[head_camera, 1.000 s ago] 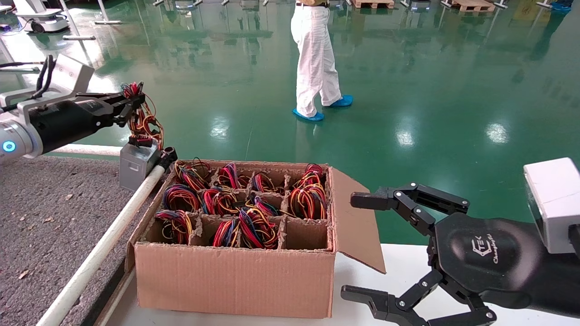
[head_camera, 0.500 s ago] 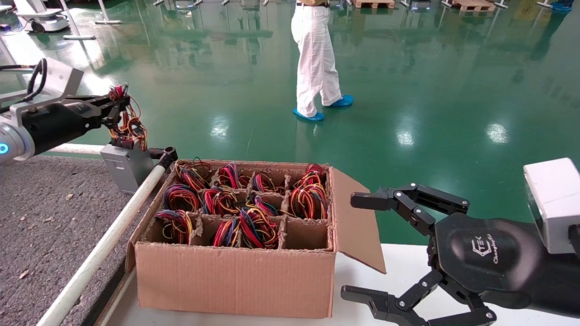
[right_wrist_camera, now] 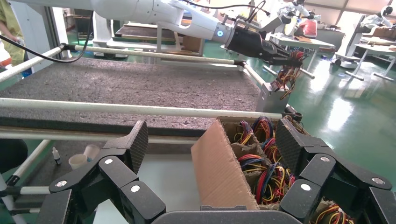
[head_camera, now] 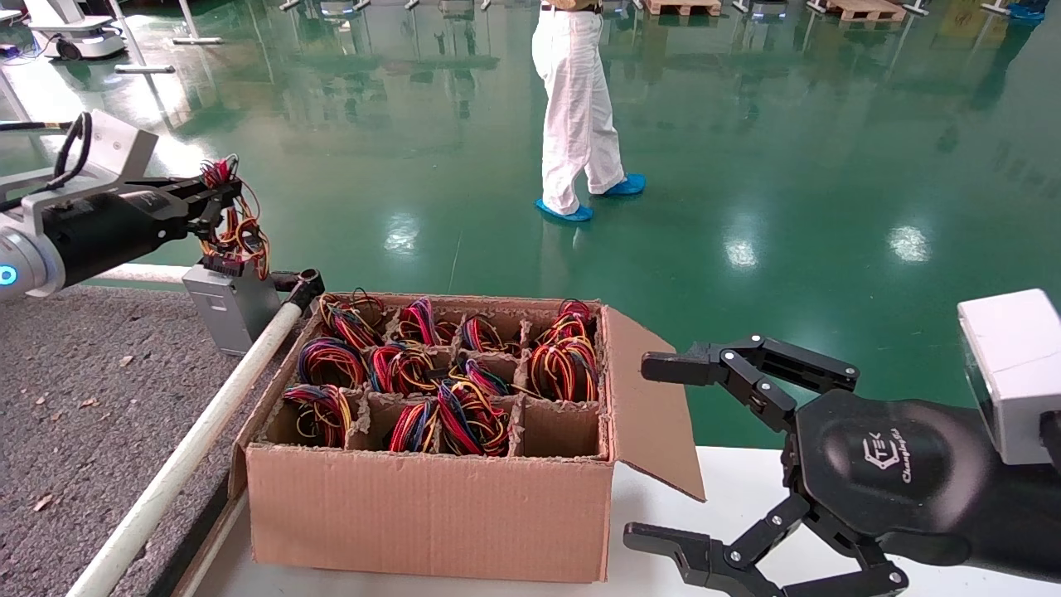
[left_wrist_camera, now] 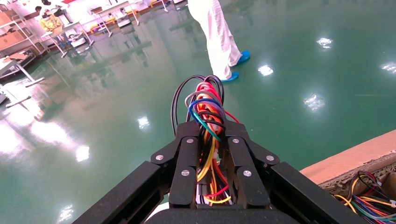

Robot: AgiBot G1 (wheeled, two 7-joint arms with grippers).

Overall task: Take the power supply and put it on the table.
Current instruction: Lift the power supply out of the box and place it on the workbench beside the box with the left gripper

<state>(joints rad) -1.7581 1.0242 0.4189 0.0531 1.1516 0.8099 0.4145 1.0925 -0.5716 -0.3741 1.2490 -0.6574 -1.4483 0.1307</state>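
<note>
My left gripper [head_camera: 214,196] is shut on the looped red, yellow and black wires [left_wrist_camera: 205,100] of the power supply, whose grey metal box [head_camera: 224,303] hangs below it. The box is at the far right corner of the dark speckled table [head_camera: 75,390], just inside the white pipe rail [head_camera: 191,452]. I cannot tell whether the box touches the surface. In the right wrist view the box [right_wrist_camera: 270,99] appears by the rail's far end. My right gripper [head_camera: 642,452] stays open and empty, right of the cardboard carton [head_camera: 431,506].
The open carton holds several more wire bundles [head_camera: 464,414] in its cells and stands on a white tabletop [head_camera: 738,481], with a flap [head_camera: 655,398] folded out towards my right gripper. A person in white trousers [head_camera: 576,108] stands on the green floor beyond.
My left gripper has moved the power supply only a little leftward over the table's corner. In the last half second it hardly moved. The right arm stayed still.
</note>
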